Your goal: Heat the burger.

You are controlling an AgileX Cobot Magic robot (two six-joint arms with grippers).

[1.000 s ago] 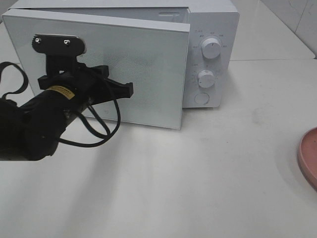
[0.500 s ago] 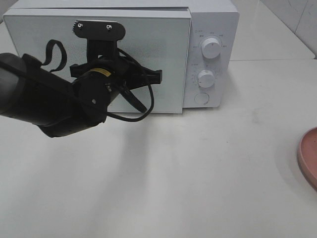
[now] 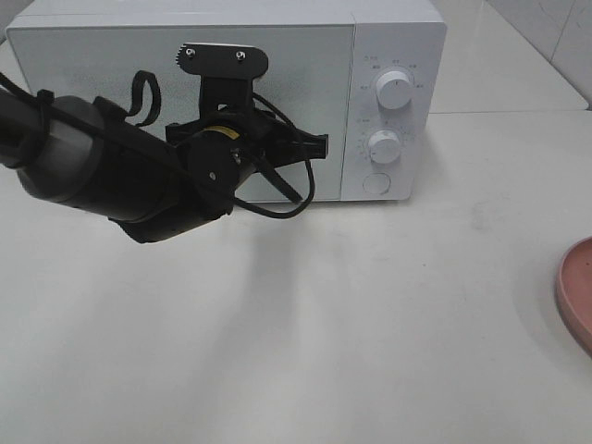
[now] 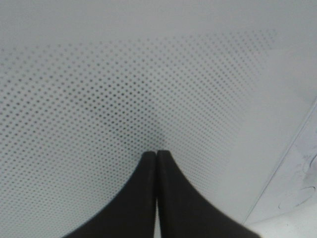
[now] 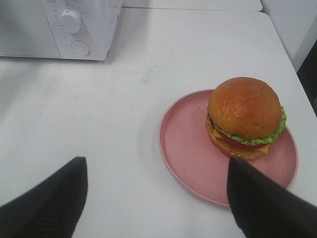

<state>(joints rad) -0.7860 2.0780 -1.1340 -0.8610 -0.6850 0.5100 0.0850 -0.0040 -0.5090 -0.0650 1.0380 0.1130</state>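
Note:
The burger (image 5: 245, 116), with a golden bun and green lettuce, sits on the far side of a pink plate (image 5: 183, 144) in the right wrist view. My right gripper (image 5: 156, 163) hovers open in front of the plate, nothing between its fingers; the exterior high view does not show it. The white microwave (image 3: 388, 55) stands at the back of the table with its door (image 3: 111, 65) closed flush. My left gripper (image 4: 157, 153) is shut, its joined tips pressed against the dotted door panel. In the exterior high view the left gripper (image 3: 245, 153) is in front of the door's right half.
Two dials (image 3: 395, 90) and a round button (image 3: 376, 183) run down the microwave's right panel. Only the plate's rim (image 3: 575, 291) shows at the right edge of the exterior high view. A black cable loops under the left wrist.
The microwave door has swung from ajar to fully closed while my left arm moved right and toward the oven, pushing on it. The plate has not moved.

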